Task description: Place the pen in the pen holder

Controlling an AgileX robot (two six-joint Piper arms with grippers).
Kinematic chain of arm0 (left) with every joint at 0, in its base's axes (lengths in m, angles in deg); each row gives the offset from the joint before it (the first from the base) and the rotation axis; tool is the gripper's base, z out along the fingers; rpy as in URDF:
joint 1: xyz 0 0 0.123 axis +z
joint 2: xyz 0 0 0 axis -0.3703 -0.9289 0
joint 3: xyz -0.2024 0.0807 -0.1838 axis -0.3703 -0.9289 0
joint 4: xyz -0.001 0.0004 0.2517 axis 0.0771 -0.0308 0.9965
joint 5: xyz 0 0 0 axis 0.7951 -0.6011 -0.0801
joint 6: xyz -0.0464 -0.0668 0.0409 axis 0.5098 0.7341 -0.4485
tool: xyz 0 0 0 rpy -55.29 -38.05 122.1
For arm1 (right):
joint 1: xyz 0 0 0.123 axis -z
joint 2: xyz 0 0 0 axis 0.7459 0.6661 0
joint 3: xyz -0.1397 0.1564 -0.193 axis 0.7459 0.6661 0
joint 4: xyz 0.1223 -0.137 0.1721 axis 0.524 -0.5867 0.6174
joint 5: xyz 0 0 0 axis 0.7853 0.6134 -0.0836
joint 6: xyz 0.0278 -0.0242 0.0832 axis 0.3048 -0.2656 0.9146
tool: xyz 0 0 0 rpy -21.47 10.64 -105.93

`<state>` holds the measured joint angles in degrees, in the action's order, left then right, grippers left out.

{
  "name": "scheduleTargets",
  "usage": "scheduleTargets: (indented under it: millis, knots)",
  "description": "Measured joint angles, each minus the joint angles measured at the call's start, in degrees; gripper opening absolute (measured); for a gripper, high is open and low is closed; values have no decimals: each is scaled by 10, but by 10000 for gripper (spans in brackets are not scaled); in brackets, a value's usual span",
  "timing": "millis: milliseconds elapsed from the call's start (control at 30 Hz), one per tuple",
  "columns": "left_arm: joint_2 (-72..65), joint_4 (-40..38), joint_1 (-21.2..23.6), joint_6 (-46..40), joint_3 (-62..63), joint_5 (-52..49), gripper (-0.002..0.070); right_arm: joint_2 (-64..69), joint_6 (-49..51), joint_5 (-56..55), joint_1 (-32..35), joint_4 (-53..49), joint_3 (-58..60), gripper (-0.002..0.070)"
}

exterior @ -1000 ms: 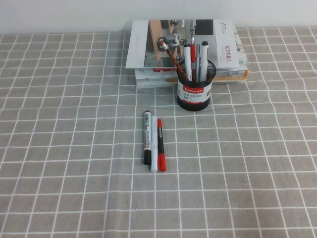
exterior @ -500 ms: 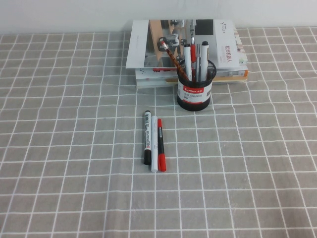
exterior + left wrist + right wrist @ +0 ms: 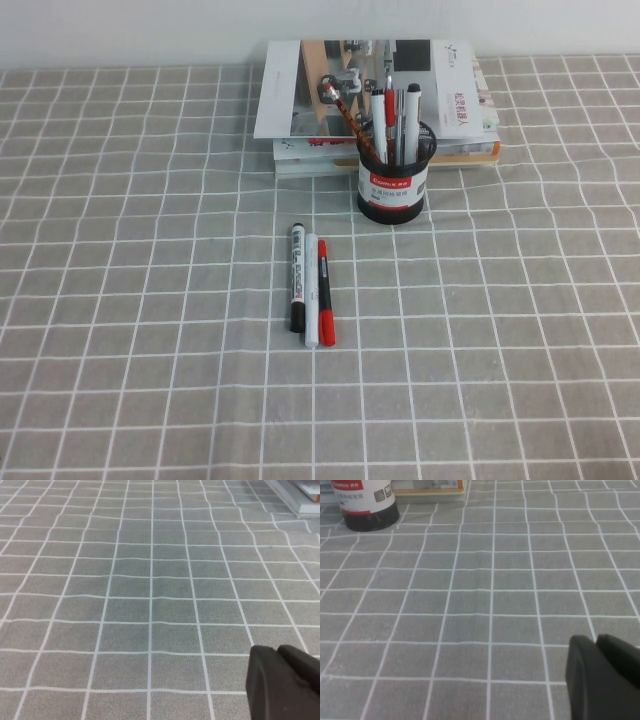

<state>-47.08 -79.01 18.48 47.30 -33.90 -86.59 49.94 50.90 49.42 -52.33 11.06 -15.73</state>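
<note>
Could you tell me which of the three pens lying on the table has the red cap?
The red-capped marker, on the right of the row, beside the white pen; the black marker lies leftmost.

Only a small part of the robot is shown. The left gripper (image 3: 282,682) is pictured as a matte black mass held over the grey checked tablecloth (image 3: 150,580), seen at the edge of the left wrist view. Its surface is plain and dull, with softly rounded corners, and it is split by a shallow groove into two lobes. The right gripper (image 3: 602,675) is seen the same way in the right wrist view, over the same cloth: a black, smooth-edged block, likewise parted by a narrow crease into a broader front lobe and a rounded rear one. A faint sheen is caught along the upper edges of both.
</note>
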Motion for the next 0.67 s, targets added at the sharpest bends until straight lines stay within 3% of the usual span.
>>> scheduleTargets:
  millis: [667]
  knots:
    - [0, 0, 0, 0, 0, 0, -4, 0, 0, 1, -39, 13, 0, -12]
